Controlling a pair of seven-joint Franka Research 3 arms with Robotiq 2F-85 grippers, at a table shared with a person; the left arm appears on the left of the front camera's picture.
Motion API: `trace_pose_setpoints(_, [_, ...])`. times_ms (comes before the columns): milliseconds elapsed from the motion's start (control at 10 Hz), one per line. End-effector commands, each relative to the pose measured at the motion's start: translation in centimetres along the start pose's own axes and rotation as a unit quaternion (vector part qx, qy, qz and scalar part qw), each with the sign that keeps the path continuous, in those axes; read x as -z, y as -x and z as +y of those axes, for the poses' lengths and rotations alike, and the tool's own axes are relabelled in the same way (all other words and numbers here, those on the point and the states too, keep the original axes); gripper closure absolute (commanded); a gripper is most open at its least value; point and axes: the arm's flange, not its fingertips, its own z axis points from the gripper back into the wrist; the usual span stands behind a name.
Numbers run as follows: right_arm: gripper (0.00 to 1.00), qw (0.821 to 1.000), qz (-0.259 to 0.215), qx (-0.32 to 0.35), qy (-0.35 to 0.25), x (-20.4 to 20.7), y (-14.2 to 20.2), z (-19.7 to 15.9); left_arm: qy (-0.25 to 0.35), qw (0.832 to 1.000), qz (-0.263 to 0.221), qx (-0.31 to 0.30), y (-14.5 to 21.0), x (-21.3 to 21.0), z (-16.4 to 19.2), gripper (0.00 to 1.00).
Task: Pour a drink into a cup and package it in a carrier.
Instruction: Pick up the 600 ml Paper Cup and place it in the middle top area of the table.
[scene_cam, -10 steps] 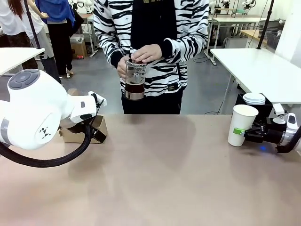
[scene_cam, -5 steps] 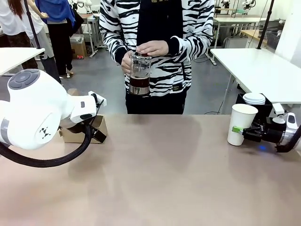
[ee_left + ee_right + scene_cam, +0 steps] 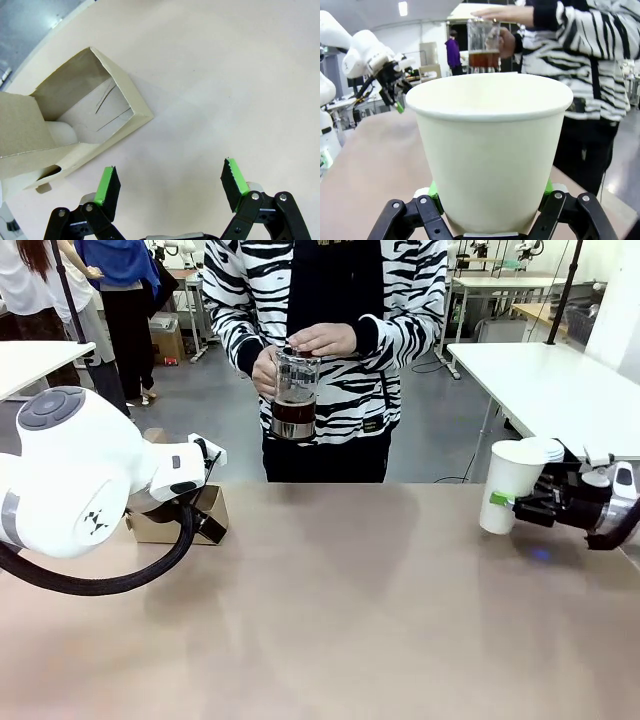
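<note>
Cup (image 3: pixel 512 485) now lifted off the table (image 3: pixel 350 580) — our right end effector (image 3: pixel 503 502) grasps it | left end effector (image 3: pixel 172 182) released | we judge pouring comes next.

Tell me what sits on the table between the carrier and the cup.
Nothing: in the front view, the tabletop is bare from the carrier across to the cup.

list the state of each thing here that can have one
cup: upright, clamped near its base by the right gripper
pitcher: upright, held in the person's hands beyond the far edge of the table
drink: in the pitcher, filling its lower part
carrier: on the table, untouched
left gripper: open, empty, above the table beside the carrier
right gripper: shut on the cup
</note>
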Motion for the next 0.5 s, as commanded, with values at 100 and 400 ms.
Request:
trace_pose_setpoints(100, [0.20,0.999,0.005,0.026,0.022,8.7,-2.1,-1.4,0.001,1.000,-0.001,0.000,0.0,0.0,0.0,0.00])
trace_pose_setpoints(400, [0.20,0.999,-0.001,0.031,0.044,16.2,-0.1,-4.5,0.001,1.000,-0.001,0.000,0.0,0.0,0.0,0.00])
